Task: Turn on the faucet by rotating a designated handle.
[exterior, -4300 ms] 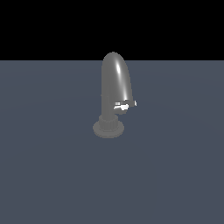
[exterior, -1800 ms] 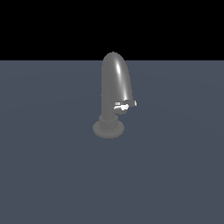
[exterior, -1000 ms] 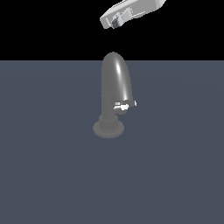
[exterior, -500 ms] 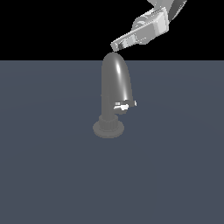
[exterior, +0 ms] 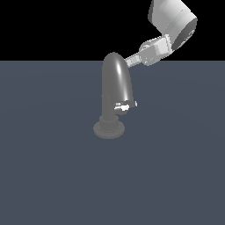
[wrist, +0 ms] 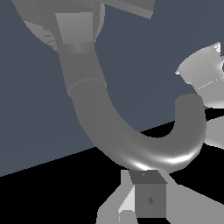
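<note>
The faucet (exterior: 115, 83) is a dark grey glossy arch on a ribbed round base (exterior: 109, 129), standing mid-scene on the flat grey floor. Its handle (exterior: 126, 106) is a small short lever with bright white flecks, low on the side toward the exterior view's right. My gripper (exterior: 127, 62) reaches in from the upper right, its tips close beside the top of the arch and well above the handle. The fingers look pressed together and hold nothing. In the wrist view the faucet's curved pipe (wrist: 131, 144) lies just beyond my fingertips (wrist: 148, 197), and a flared flecked piece (wrist: 202, 72) shows at the edge.
The white-grey arm's wrist and link (exterior: 172, 17) hang above and toward the exterior view's right of the faucet. A flat grey-blue floor (exterior: 52, 176) surrounds the faucet on all sides.
My gripper came into view from above and moved down and toward the exterior view's right, its tips now beside the arch's top. The faucet and handle have not moved.
</note>
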You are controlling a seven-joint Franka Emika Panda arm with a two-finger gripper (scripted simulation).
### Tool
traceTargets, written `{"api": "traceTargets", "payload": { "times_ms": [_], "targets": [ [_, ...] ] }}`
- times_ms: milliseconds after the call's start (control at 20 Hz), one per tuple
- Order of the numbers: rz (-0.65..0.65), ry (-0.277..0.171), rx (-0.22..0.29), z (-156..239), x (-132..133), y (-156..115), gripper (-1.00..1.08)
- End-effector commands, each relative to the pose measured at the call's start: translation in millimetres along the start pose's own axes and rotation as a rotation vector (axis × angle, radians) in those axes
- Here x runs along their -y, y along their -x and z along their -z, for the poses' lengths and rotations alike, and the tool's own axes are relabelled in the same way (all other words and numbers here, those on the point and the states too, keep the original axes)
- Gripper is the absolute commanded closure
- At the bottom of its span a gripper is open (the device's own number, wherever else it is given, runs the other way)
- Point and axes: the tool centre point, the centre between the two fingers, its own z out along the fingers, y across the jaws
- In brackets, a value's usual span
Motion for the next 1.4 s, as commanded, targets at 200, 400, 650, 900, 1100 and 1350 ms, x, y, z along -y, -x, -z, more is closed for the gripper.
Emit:
{"api": "traceTargets", "payload": {
  "times_ms": [200,400,650,900,1100,1350],
  "targets": [
    [-0.092,-0.037,0.119,0,8,-34,1.08],
    [-0.150,-0.062,0.194,-3,11,-56,1.08],
    [-0.220,-0.092,0.284,-9,13,-82,1.08],
    [-0.263,-0.111,0.339,-14,13,-98,1.08],
    [-0.277,-0.117,0.356,-16,13,-103,1.08],
    [-0.271,-0.115,0.350,-16,13,-101,1.08]
  ]
}}
